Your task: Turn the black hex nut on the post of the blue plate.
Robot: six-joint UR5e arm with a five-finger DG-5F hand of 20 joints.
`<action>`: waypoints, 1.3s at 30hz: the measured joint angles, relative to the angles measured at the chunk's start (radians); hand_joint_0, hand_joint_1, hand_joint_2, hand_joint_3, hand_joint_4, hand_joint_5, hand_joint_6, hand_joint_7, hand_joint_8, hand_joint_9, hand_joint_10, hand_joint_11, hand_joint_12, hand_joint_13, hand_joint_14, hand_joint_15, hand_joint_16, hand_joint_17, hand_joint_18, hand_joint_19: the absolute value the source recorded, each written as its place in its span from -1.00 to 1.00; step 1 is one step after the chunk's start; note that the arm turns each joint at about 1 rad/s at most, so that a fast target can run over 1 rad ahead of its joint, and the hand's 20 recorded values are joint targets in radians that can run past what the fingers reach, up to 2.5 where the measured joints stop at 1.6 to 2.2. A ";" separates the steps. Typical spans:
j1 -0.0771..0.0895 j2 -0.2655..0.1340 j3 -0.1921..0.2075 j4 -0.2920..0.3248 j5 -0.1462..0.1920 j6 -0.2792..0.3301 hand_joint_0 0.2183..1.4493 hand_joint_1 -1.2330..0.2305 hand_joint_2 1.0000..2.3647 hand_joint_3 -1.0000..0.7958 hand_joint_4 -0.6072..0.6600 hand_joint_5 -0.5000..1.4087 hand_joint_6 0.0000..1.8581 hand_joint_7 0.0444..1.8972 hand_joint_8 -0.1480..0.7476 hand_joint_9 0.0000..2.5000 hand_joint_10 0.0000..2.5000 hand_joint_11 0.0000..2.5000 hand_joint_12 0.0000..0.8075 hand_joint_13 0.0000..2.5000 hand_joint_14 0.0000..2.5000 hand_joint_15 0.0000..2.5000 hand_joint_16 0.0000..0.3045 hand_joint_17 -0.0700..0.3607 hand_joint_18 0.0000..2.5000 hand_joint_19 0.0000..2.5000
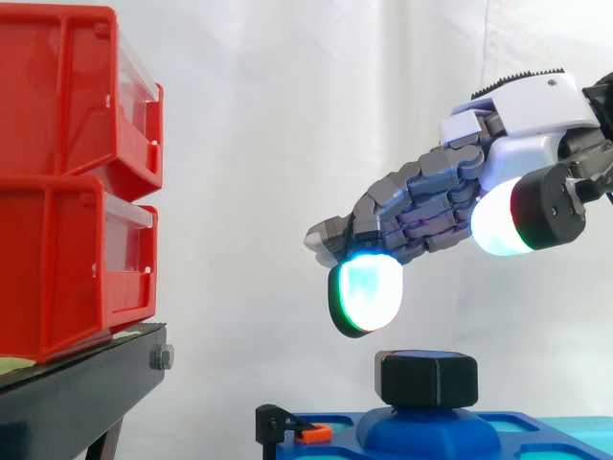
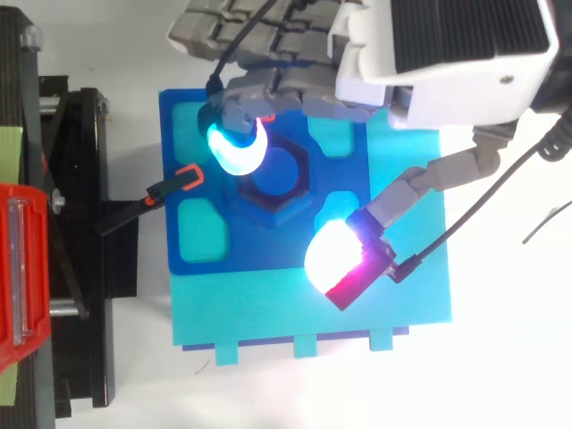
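Robot hand (image 1: 450,182) hangs open above the work, reaching in from the right of the side view with its fingers stretched out almost straight and sloping downward. It holds nothing. One cyan-glowing fingertip pad (image 1: 366,292) sits just above and to the left of the black hex nut (image 1: 427,378), with a clear gap between them. The white-and-red glowing thumb pad (image 1: 503,225) stands well apart from the fingers, higher and off to the right.

From above, the cyan pad (image 2: 234,147) overlaps the nut's upper-left edge, while the thumb pad (image 2: 331,255) lies past its lower-right corner, so the nut falls between them.

The nut lies flat on the domed blue post (image 1: 426,433) near the middle of the blue plate (image 2: 179,259), its bore axis upright and its flats facing sideways. Two corners seem to point up and down in the top view, though glare blurs the outline.

An orange-tipped black clamp (image 2: 174,183) grips the plate's left edge. Red bins (image 1: 67,182) are stacked on a black stand (image 1: 77,393) at the left.
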 measured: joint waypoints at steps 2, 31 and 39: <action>0.002 -0.004 0.000 0.008 0.000 0.001 -0.70 -0.06 -1.00 -0.44 0.30 -0.75 -0.46 -0.05 -0.22 -1.00 -1.00 -1.00 -0.09 -1.00 -1.00 -1.00 -0.66 -0.14 -1.00 -1.00; 0.011 -0.051 0.000 0.089 -0.004 0.015 -0.71 -0.15 -1.00 -0.44 0.30 -0.75 -0.46 -0.06 -0.22 -1.00 -1.00 -1.00 -0.09 -1.00 -1.00 -1.00 -0.66 -0.14 -1.00 -1.00; 0.011 -0.051 0.000 0.088 -0.005 0.013 -0.70 -0.31 -1.00 -0.44 0.30 -0.75 -0.46 -0.04 -0.23 -1.00 -1.00 -1.00 -0.10 -0.99 -1.00 -1.00 -0.66 -0.14 -1.00 -1.00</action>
